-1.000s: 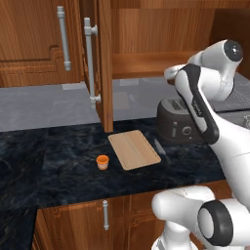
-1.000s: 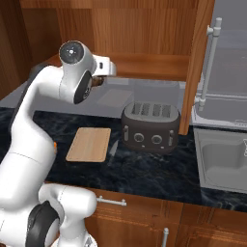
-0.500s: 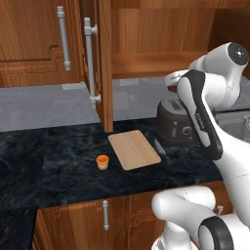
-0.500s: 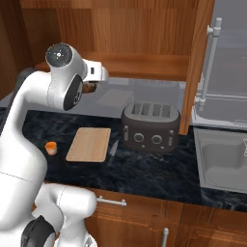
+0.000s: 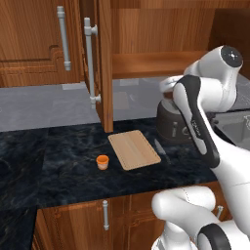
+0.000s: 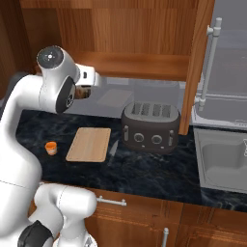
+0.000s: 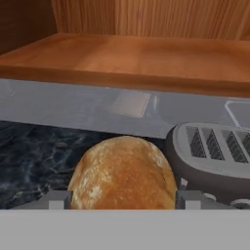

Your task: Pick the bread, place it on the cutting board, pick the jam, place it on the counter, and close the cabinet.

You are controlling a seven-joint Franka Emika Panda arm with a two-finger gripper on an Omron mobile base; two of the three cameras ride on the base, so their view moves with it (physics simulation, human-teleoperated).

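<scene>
The bread (image 7: 122, 173), a round mottled brown lump, sits between my fingertips (image 7: 58, 200) with my gripper (image 7: 124, 201) shut on it. In the right base view the gripper (image 6: 83, 92) hangs just below the cabinet shelf, above the far left of the cutting board (image 6: 89, 144). That tan board (image 5: 133, 149) lies flat on the dark marbled counter (image 5: 58, 171). The small orange jam (image 5: 102, 161) stands on the counter left of the board, also seen as the jam (image 6: 50, 147). The cabinet (image 5: 105, 63) door stands open, its edge towards me.
A dark four-slot toaster (image 6: 149, 126) stands right of the board, below and right of my hand; the toaster (image 7: 215, 151) is close by. A sink (image 6: 224, 164) lies at the far right. The open door (image 6: 195, 67) juts out over the counter.
My hand has drawn back and to the left and dropped a little, carrying the bread. The jam and the board have stayed in place.
</scene>
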